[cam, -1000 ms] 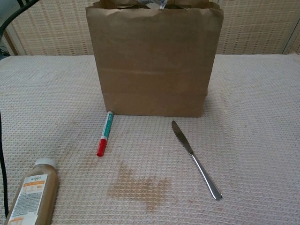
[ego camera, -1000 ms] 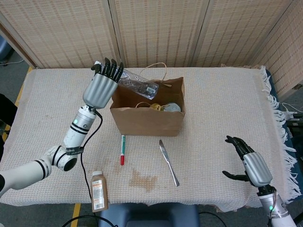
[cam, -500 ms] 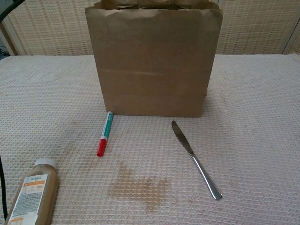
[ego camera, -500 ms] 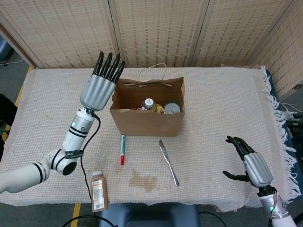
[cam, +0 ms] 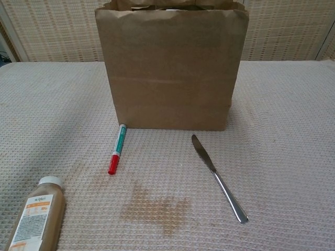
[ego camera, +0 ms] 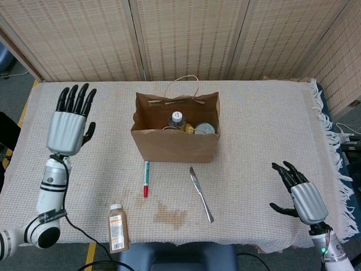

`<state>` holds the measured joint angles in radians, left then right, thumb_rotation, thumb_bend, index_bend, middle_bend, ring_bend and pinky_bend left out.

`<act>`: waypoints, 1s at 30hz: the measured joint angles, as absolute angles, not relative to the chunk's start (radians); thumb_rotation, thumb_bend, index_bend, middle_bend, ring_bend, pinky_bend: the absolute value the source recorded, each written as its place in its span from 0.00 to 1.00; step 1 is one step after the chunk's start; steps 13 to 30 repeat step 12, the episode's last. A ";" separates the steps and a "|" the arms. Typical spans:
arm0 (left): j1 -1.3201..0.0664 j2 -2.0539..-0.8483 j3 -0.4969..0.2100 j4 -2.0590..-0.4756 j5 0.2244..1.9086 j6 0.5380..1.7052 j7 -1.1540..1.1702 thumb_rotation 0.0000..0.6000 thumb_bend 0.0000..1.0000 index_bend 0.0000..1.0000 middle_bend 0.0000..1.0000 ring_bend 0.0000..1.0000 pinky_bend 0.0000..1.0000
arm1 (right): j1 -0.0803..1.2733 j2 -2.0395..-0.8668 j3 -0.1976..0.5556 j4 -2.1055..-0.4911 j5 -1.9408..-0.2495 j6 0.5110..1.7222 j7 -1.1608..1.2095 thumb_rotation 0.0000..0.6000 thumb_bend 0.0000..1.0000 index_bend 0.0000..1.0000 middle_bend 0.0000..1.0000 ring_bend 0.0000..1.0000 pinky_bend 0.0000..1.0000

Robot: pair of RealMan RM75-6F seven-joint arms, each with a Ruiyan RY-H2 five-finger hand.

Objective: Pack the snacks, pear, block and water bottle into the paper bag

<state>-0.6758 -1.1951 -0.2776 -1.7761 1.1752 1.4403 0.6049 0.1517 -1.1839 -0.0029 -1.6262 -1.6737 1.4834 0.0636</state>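
Note:
A brown paper bag (ego camera: 172, 144) stands open at the table's middle; the chest view shows its front wall (cam: 170, 70). Inside it a water bottle (ego camera: 176, 120) stands upright with its white cap up, beside a round tin (ego camera: 205, 129) and something yellow (ego camera: 188, 129). My left hand (ego camera: 70, 123) is raised over the left side of the table, well left of the bag, fingers spread and holding nothing. Near the front right corner my right hand (ego camera: 303, 195) hovers with fingers apart, empty. Neither hand shows in the chest view.
In front of the bag lie a red-capped marker (ego camera: 146, 178) (cam: 116, 149) and a table knife (ego camera: 201, 194) (cam: 219, 179). A small brown drink bottle (ego camera: 117, 227) (cam: 36, 214) lies at the front left edge. A brownish stain (ego camera: 171, 214) marks the cloth.
The left hand let the water bottle drop into the bag, where it now stands upright. The hand then swung away left, from beside the bag to the table's left side. The right hand barely moved.

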 measured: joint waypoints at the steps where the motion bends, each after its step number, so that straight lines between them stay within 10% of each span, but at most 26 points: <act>1: -0.639 -1.182 -0.257 -1.790 1.194 1.461 0.562 1.00 0.35 0.00 0.00 0.00 0.08 | 0.150 -1.187 -0.003 -1.625 -1.673 1.483 0.050 1.00 0.00 0.01 0.14 0.02 0.21; 12: -0.269 -1.136 -0.004 -1.727 1.405 1.661 0.160 1.00 0.35 0.00 0.00 0.00 0.06 | 0.143 -1.193 -0.006 -1.631 -1.652 1.467 -0.001 1.00 0.00 0.00 0.13 0.01 0.20; 30: -0.269 -1.136 -0.004 -1.727 1.405 1.661 0.160 1.00 0.35 0.00 0.00 0.00 0.06 | 0.143 -1.193 -0.006 -1.631 -1.652 1.467 -0.001 1.00 0.00 0.00 0.13 0.01 0.20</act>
